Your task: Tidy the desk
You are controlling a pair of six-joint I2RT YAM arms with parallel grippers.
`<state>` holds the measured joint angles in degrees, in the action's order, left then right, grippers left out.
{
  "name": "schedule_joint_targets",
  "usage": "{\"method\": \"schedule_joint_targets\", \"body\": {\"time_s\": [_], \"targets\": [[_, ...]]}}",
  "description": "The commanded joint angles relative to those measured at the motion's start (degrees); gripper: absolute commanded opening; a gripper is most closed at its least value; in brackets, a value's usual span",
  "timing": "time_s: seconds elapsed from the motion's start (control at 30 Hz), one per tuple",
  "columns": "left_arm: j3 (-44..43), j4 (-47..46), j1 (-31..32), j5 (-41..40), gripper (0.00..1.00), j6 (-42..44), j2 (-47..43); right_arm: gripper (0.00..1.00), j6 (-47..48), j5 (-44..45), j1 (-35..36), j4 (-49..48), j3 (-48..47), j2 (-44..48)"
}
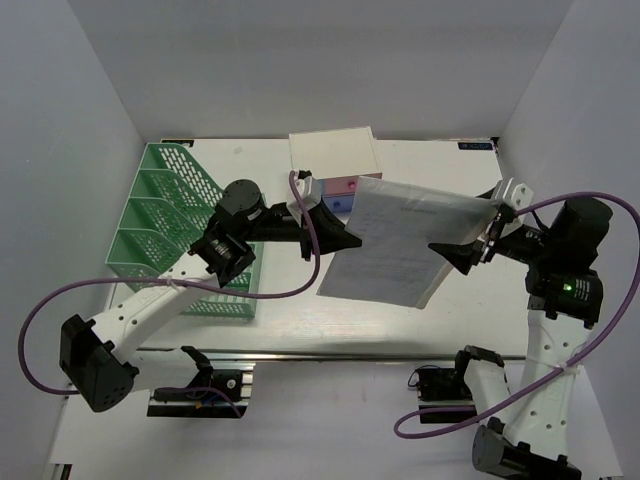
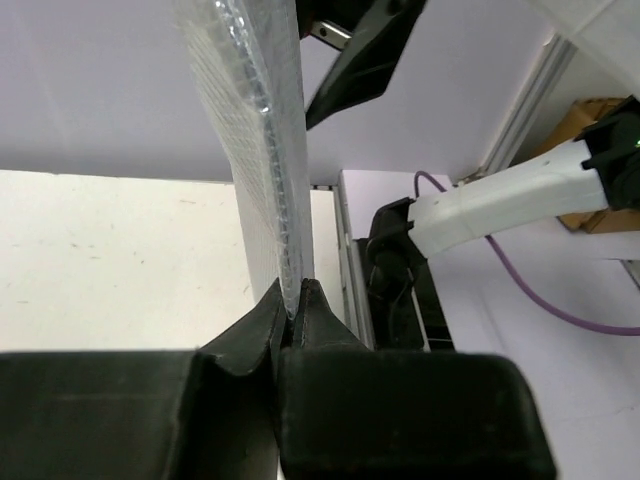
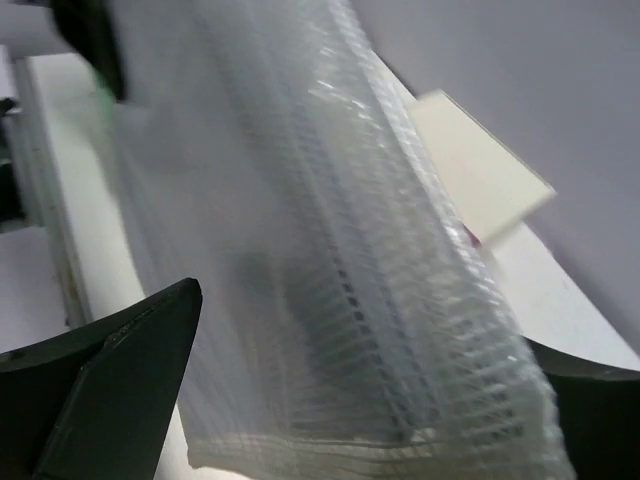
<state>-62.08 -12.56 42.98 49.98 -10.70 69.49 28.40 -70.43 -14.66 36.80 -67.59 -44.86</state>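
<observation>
Green mesh file rack (image 1: 165, 215) at desk left, slots facing up; contents not discernible. White drawer box (image 1: 333, 152) at the back edge, pink and blue fronts partly hidden by a packet of clear sleeves (image 1: 395, 250). The left gripper (image 2: 292, 310) pinches the packet's edge and holds it above the off-white desk (image 1: 300, 320). Right gripper (image 1: 465, 255) jaws spread wide, straddling the opposite edge. Grey walls (image 1: 300, 60) enclose the desk.

The rack (image 1: 170, 225) is green mesh, desk (image 1: 300, 325) off-white, sleeve (image 1: 400, 245) clear and ribbed — drawers (image 1: 345, 186) pink, blue.
</observation>
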Motion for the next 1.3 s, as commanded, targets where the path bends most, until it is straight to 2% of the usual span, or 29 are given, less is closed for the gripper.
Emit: {"method": "schedule_joint_targets", "body": {"time_s": [0.0, 0.07, 0.17, 0.2, 0.23, 0.27, 0.3, 0.37, 0.47, 0.5, 0.6, 0.63, 0.73, 0.83, 1.0, 1.27], "targets": [[-1.6, 2.3, 0.1, -1.9, 0.0, 4.5, -3.4, 0.88, 6.8, -14.5, 0.0, -0.5, 0.2, -2.3], [-1.8, 2.1, 0.1, -2.3, 0.0, 4.5, -3.5, 0.84, 7.4, -17.2, 0.0, -0.8, 0.5, -3.3], [-1.8, 1.5, 0.1, -3.0, 0.0, 4.2, -3.4, 0.68, 2.4, -21.5, 0.2, -6.6, 2.6, -3.5], [-1.9, 1.2, 0.1, -3.1, 0.0, 4.1, -3.4, 0.55, -0.3, -23.3, 0.2, -9.8, 3.6, -3.2], [-1.9, 1.0, 0.1, -3.8, 0.0, 3.9, -3.4, 0.5, -3.9, -24.2, 0.2, -13.8, 4.9, -2.8], [-1.9, 0.8, 0.1, -4.1, 0.0, 3.8, -3.3, 0.45, -12.8, -25.4, 0.2, -24.0, 7.8, -2.0], [-2.0, 0.3, 0.1, -4.2, 0.0, 3.7, -3.1, 0.38, -18.2, -26.1, 0.3, -29.9, 9.4, -1.3], [-2.0, 0.1, 0.1, -4.6, 0.0, 3.4, -3.0, 0.31, -25.1, -26.1, 0.7, -38.9, 11.9, 0.1], [-1.7, -0.6, 0.1, -6.0, 0.0, 2.6, -2.6, 0.13, -27.7, -26.2, 0.9, -40.4, 11.4, 0.0], [-1.3, -0.9, 0.1, -6.4, 0.0, 2.6, -2.6, 0.0, -27.8, -26.0, 0.9, -40.2, 10.5, -0.1], [-0.2, 0.3, 0.1, -10.9, 0.0, 2.3, -3.1, 0.0, -29.5, -21.4, 1.1, -38.9, 7.3, -0.7], [0.0, 1.2, 0.1, -12.7, 0.11, 2.6, -3.9, 0.0, -30.0, -20.0, 1.2, -39.3, 6.6, -1.0], [0.8, 6.6, 0.1, -20.5, 0.53, 4.8, -6.8, 0.0, -35.1, -14.9, 1.0, -41.5, 3.4, -3.4], [3.3, 11.1, 0.1, -29.2, 0.72, 6.0, -11.9, 0.0, -36.0, -11.1, 1.3, -39.0, -2.3, -6.6], [8.4, 10.9, 0.1, -34.2, 0.69, 5.9, -17.5, 0.0, -36.6, -7.5, 1.7, -37.4, -6.1, -9.8], [9.2, 14.5, 0.1, -32.8, 0.66, 5.8, -20.3, 0.0, -30.6, -2.8, 4.5, -28.0, -11.0, -12.7]]}}
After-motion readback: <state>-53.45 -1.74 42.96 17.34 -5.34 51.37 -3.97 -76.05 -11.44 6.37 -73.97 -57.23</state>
